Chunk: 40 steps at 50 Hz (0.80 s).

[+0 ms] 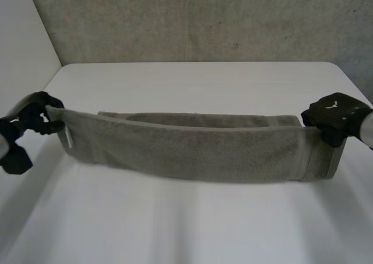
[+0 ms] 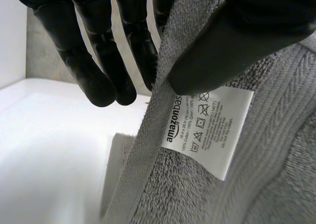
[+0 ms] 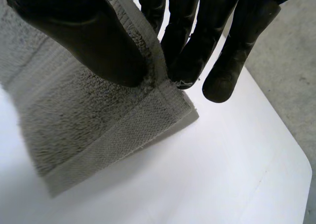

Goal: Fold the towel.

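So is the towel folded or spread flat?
Mid-fold: the towel has one long edge lifted, pinched at its corners by left hand and right hand; another layer lies behind.

A white surface [image 1: 192, 83] with rounded far corners stands against a rough grey wall [image 1: 192, 19]; a plain white wall [image 1: 23, 37] flanks its left side.

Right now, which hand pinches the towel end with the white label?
The left hand: the care label sits right by its thumb on the grey towel. The right hand pinches a plain corner with no label.
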### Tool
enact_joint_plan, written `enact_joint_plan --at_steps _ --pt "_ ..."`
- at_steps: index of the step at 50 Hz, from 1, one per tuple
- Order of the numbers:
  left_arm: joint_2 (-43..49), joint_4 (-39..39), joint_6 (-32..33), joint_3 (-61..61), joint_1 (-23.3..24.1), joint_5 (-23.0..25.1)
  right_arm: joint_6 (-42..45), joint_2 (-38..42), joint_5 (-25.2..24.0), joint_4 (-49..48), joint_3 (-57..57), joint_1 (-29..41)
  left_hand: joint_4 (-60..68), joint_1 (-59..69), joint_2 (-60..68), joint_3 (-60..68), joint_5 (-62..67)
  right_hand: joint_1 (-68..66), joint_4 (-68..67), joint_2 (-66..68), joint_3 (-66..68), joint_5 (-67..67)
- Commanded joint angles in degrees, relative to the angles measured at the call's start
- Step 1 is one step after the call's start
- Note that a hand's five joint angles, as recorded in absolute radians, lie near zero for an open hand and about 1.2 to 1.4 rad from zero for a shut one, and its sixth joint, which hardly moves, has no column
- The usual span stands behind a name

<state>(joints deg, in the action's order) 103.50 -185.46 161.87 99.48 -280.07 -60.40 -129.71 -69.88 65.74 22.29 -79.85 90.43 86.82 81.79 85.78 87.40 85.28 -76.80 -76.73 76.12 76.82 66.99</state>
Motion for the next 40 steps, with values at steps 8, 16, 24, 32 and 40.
enact_joint_plan --at_steps 8,16,24,32,40 --pt "26.3 3.7 5.9 -29.1 9.6 -17.5 -7.3 18.5 6.7 -0.6 23.2 6.5 -6.8 -1.8 -5.8 -7.4 -15.3 -3.2 -3.3 3.9 3.2 3.0" --pt "33.5 4.4 6.0 -39.7 12.2 -19.1 -8.6 24.6 10.2 -3.0 30.2 8.4 -6.8 -1.8 -5.8 -7.4 -15.3 -3.2 -3.3 3.9 3.2 3.0" --pt "38.2 4.3 6.1 -45.6 14.5 -19.1 -8.5 30.6 11.4 -3.7 36.5 9.4 -6.8 -1.8 -5.8 -7.4 -15.3 -3.2 -3.3 3.9 3.2 3.0" --pt "38.6 4.8 6.0 -46.4 14.8 -19.3 -9.0 31.6 12.8 -4.1 39.9 10.2 -76.3 -71.2 -75.2 -76.9 -84.7 66.8 66.7 -66.1 -66.8 -67.0" --pt "31.1 6.1 5.4 -41.3 14.6 -19.3 -9.1 23.7 12.7 -3.8 37.1 10.7 -76.3 -71.2 -75.2 -76.9 -84.7 66.8 66.7 -66.1 -66.8 -67.0"
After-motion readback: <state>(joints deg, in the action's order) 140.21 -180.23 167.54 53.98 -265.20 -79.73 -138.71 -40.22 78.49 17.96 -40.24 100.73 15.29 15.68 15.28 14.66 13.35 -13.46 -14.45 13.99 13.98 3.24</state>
